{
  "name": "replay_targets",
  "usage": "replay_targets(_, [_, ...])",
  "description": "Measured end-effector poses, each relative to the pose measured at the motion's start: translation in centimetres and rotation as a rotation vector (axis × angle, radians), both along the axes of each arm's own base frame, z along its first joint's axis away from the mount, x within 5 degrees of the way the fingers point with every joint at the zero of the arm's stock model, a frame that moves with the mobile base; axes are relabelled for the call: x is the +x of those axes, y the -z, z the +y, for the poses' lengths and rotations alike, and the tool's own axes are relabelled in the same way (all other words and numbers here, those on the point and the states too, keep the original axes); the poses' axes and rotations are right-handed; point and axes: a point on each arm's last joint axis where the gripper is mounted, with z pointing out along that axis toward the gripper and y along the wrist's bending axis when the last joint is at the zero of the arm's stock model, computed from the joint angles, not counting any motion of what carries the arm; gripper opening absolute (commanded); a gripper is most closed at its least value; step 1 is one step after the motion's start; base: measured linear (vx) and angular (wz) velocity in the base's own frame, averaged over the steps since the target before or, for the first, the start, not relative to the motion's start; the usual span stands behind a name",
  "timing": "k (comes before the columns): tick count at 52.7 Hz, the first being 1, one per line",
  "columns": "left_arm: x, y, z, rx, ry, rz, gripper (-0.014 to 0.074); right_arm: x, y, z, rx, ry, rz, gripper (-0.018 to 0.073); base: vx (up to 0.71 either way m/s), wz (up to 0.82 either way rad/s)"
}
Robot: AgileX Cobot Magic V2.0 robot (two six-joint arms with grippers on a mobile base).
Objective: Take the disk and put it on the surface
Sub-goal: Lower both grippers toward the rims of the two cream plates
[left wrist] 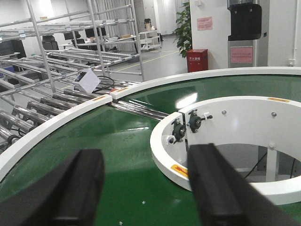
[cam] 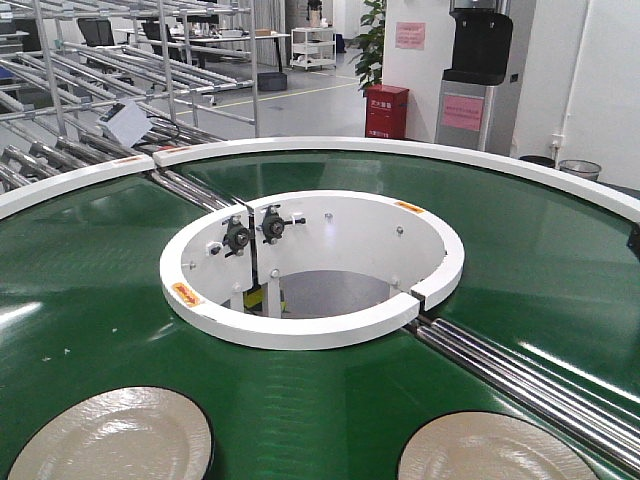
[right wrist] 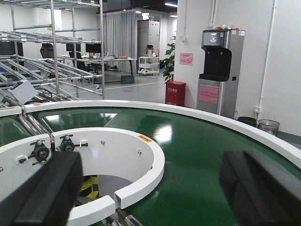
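Note:
Two pale, shiny round disks lie flat on the green conveyor belt (cam: 90, 300) at the bottom of the front view, one disk (cam: 110, 437) at the left and the other disk (cam: 492, 450) at the right. Neither shows in the wrist views. My left gripper (left wrist: 145, 162) hangs open above bare green belt, near the white inner ring (left wrist: 164, 155). My right gripper (right wrist: 150, 165) is open too, with only belt and ring between its fingers. Neither gripper appears in the front view. The surface is in view.
The white inner ring (cam: 300, 330) surrounds a central hole with black bearing mounts (cam: 255, 230). Steel rollers (cam: 530, 380) cross the belt at the right, and more rollers (cam: 190, 185) at the left. A white outer rim (cam: 400, 150) bounds the belt. Metal racks (cam: 120, 60) stand behind.

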Motion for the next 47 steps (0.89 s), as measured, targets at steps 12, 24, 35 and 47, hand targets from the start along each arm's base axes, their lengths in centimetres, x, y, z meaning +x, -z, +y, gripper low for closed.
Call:
replay_targets(12, [0.4, 0.6, -0.1, -0.066, 0.005, 0.049, 0.0585, 0.0, 0.0, 0.0, 0.028, -0.003, 0.001, 0.068, 0.0, 0.0])
replay_targets(24, [2.1, 0.7, -0.5, -0.101, 0.039, 0.294, 0.0584, 1.7, -0.3, -0.1, 0.123, 0.017, 0.215, 0.0567, 0.0, 0.0])
replay_targets(35, [7.5, 0.5, -1.4, -0.115, 0.113, 0.569, 0.0584, 6.6, -0.5, 0.2, 0.193, 0.02, 0.579, 0.0524, 0.0, 0.0])
replay_targets(47, [13.5, 3.8, -1.0, -0.112, 0.197, 0.855, 0.0584, 10.8, 1.3, 2.4, 0.212, -0.197, 0.858, 0.0524, 0.0, 0.0])
